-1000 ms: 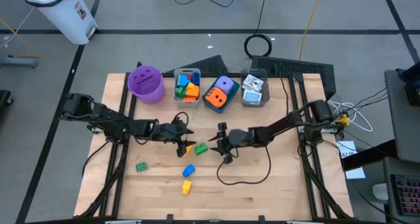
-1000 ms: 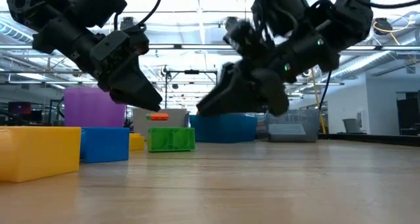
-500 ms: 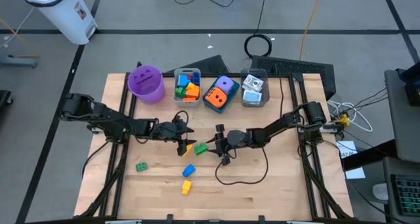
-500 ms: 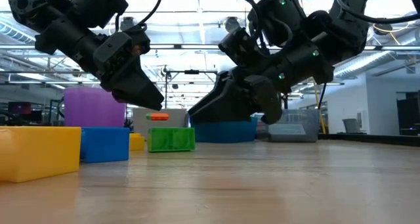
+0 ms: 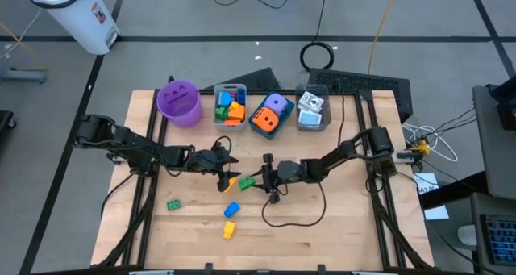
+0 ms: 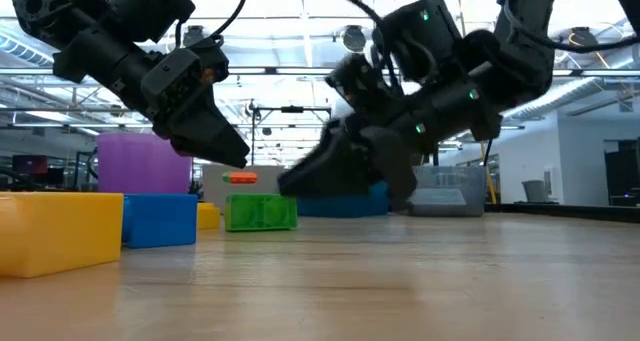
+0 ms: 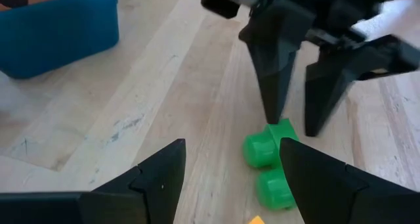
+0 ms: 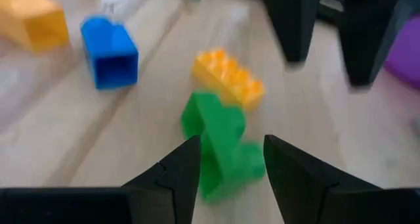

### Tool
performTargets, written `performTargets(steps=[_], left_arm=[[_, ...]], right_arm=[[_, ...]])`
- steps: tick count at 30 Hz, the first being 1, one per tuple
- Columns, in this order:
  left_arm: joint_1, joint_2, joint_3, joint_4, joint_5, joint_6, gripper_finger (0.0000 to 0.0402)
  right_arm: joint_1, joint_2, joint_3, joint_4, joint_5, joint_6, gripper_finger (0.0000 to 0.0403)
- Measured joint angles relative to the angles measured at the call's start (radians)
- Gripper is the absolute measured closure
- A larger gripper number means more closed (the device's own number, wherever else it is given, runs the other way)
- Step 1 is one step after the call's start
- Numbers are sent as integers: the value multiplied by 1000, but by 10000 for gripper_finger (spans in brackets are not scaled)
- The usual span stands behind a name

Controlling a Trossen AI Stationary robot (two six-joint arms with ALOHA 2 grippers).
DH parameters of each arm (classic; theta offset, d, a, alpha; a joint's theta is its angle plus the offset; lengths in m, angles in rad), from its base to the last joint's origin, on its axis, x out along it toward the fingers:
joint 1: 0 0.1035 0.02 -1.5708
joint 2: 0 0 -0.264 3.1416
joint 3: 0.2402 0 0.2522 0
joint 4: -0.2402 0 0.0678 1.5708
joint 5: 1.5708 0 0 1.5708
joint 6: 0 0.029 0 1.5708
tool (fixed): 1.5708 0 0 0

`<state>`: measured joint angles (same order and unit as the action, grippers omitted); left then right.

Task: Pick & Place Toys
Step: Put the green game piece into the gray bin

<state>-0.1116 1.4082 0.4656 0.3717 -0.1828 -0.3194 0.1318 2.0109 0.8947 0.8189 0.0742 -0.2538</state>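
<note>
Wooden table (image 5: 339, 227), high view: green brick (image 5: 247, 181) lies mid-table between both grippers, right gripper (image 5: 264, 179) just beside it and nearer, left gripper (image 5: 228, 176) hovering across it, empty, jaws apart. Right wrist view: fingers (image 8: 172, 175) part-open, holding nothing, straddling the brick's near end, its long axis running ahead toward the yellow brick (image 8: 227, 77) touching it.

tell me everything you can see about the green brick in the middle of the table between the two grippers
The green brick is a small, glossy plastic piece with round studs, lying on its side on the bare wooden table, studs toward the bins. An orange-yellow brick lies right beside it. The right gripper has its open fingers down at the brick, one tip looking to touch its edge, but nothing grips it. The left gripper hangs open just past it.
</note>
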Motion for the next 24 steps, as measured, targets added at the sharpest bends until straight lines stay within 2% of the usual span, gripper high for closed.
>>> performTargets(steps=[13, 24], left_arm=[[1, 0, 0, -1, 1, 3, 147], [1, 0, 0, -1, 1, 1, 147]], right_arm=[[-17, 0, -3, 1, 2, 20, 243], [-22, 92, 33, 25, 0, 33, 243]])
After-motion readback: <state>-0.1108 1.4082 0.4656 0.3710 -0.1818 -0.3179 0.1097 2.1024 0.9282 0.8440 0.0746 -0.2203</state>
